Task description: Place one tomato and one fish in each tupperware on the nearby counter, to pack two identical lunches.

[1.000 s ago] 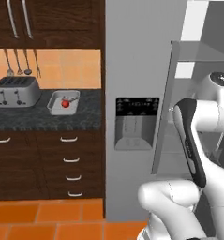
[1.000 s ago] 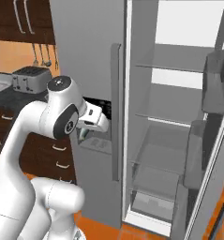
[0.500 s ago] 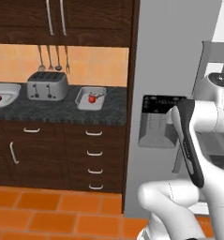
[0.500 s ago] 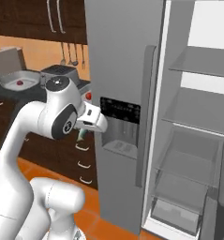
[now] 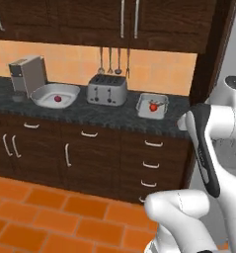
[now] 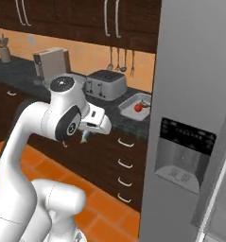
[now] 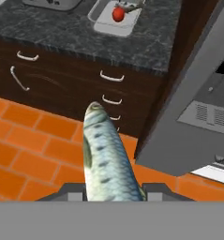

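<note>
Gripper: gripper (image 7: 112, 190) closed on a silver-grey fish (image 7: 105, 159); fish body runs up between the two finger tips, head toward 12 o'clock in the hand view.
Gripper, right base view: gripper (image 6: 87, 136) sits under the white wrist; the fish (image 6: 86, 136) shows as a small grey-green shape hanging toward 6 o'clock, in front of the drawers, off the worktop.
Counter: black-grey speckled counter (image 5: 104, 111) over dark brown drawers with curved silver handles; in the hand view the counter (image 7: 62, 33) lies at 11 o'clock from the fish, well apart from it.
Right tupperware: pale rectangular tupperware (image 5: 152, 105) on the counter, just right of the toaster; a red tomato (image 5: 152, 106) inside. Same container (image 6: 134, 108) and tomato (image 6: 138, 107) in the right base view; in the hand view the container (image 7: 114, 19) and tomato (image 7: 117, 14) sit at 12 o'clock, with a slim grey shape beside the tomato, too small to identify.
Left tupperware: wider pale container (image 5: 55, 95) at 9 o'clock from the toaster, a small red tomato (image 5: 58, 99) in it.
Toaster: silver four-slot toaster (image 5: 107, 90) between the two containers.
Other: grey box-shaped appliance (image 5: 27, 75) on the counter, left of the left tupperware; utensils (image 5: 113, 62) hanging on the orange wall above the toaster; fridge (image 6: 195, 118) at 3 o'clock of the counter, dispenser panel on its door; orange tile floor (image 7: 33, 150) below.
</note>
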